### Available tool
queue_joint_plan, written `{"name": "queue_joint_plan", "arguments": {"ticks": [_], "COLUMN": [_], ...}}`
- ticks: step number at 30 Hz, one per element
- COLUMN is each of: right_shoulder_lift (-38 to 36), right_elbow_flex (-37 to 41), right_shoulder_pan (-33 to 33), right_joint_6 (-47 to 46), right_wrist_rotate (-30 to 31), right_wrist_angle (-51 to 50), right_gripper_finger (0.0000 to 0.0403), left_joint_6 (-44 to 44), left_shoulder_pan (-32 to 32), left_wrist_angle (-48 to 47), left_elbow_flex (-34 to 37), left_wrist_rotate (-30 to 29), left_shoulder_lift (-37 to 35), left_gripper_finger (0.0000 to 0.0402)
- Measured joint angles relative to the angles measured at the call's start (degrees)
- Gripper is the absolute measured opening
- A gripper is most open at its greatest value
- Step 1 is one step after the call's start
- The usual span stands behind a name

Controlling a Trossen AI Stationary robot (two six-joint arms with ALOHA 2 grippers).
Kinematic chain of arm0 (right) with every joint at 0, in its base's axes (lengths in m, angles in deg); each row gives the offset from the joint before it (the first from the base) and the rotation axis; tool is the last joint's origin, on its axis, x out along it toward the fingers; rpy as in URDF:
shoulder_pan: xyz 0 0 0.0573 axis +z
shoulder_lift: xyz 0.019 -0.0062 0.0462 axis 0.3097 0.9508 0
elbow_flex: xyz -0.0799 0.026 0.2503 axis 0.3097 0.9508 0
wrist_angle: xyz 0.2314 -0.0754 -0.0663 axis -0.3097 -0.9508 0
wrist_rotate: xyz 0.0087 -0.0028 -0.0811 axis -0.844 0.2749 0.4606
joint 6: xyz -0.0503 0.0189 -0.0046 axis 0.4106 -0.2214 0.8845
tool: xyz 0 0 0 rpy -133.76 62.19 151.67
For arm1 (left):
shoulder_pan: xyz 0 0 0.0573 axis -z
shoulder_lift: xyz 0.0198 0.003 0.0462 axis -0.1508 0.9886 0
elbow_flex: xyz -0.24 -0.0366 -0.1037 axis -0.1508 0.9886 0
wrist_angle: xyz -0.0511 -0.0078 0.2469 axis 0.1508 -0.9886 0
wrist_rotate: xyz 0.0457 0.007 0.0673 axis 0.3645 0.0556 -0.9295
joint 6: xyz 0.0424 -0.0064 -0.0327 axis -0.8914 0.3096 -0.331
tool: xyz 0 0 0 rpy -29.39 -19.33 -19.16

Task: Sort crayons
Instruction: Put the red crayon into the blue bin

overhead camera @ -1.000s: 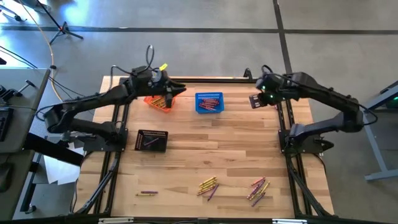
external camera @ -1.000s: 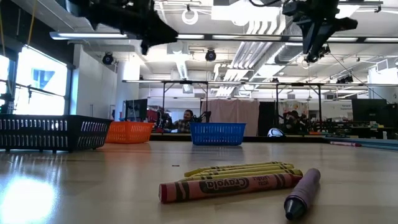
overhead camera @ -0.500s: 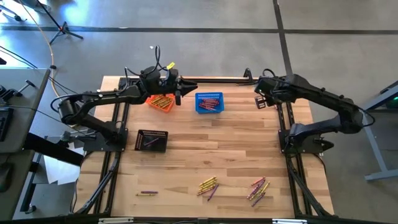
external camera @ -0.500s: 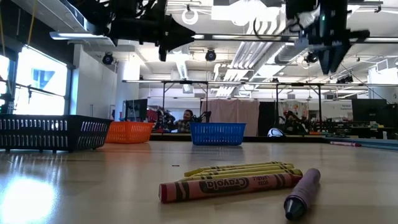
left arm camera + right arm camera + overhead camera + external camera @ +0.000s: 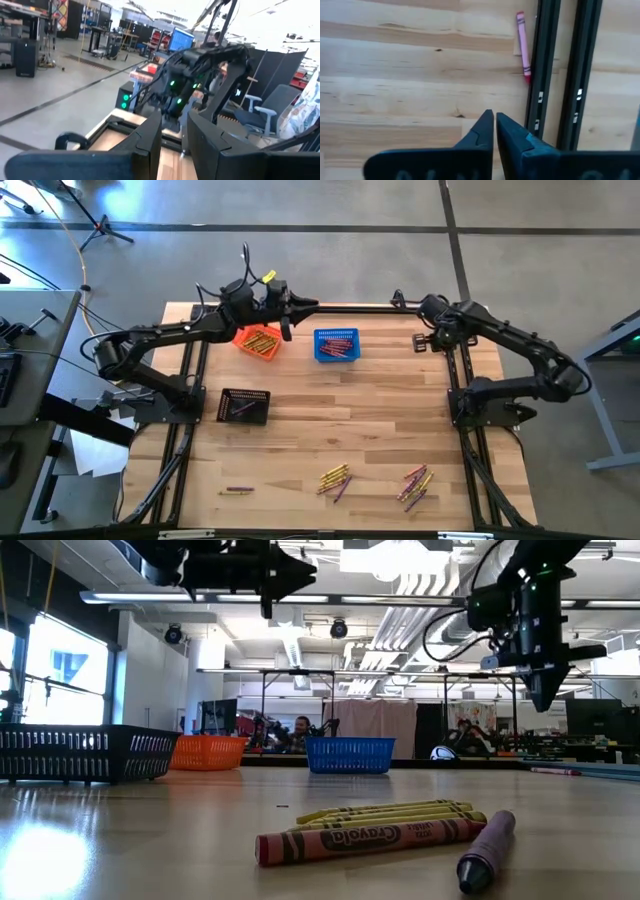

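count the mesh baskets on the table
3: the orange basket at the far edge below the left arm, the blue basket beside it toward the right, and the black basket nearer, on the left side.

— Where is the left gripper (image 5: pixel 305 305)?
— Raised at the table's far edge, its arm reaching from the left side; the fingers (image 5: pixel 145 142) stand a narrow gap apart, nothing visible between them.
— And the right gripper (image 5: pixel 420 340)?
— Near the far right corner, arm bent back along the right edge, pointing down, its fingers (image 5: pixel 482 132) closed together, empty.
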Motion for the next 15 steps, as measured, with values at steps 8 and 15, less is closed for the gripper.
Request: {"name": "queue_joint_plan", "arguments": {"ticks": [8, 15], "right_shoulder_lift": [6.02, 15.37], "right_elbow_flex": [0.31, -1.50], "right_shoulder_pan": [-1.98, -1.96], "right_joint_6": [0.68, 4.57], "right_wrist_rotate": [-0.90, -0.10], "right_wrist_angle": [-0.52, -1.40], "right_gripper_finger": [0.0001, 0.0000], "left_joint_6": [-1.62, -2.54], "left_shoulder_pan": [0.00, 0.00], "left_wrist_angle": [-0.25, -0.47], "left_elbow_flex": [-2.66, -3.34], "left_wrist_rotate": [0.01, 0.02], "left_shoulder_lift": [0.00, 0.00], "left_gripper_finger": [0.0081, 0.0081]}}
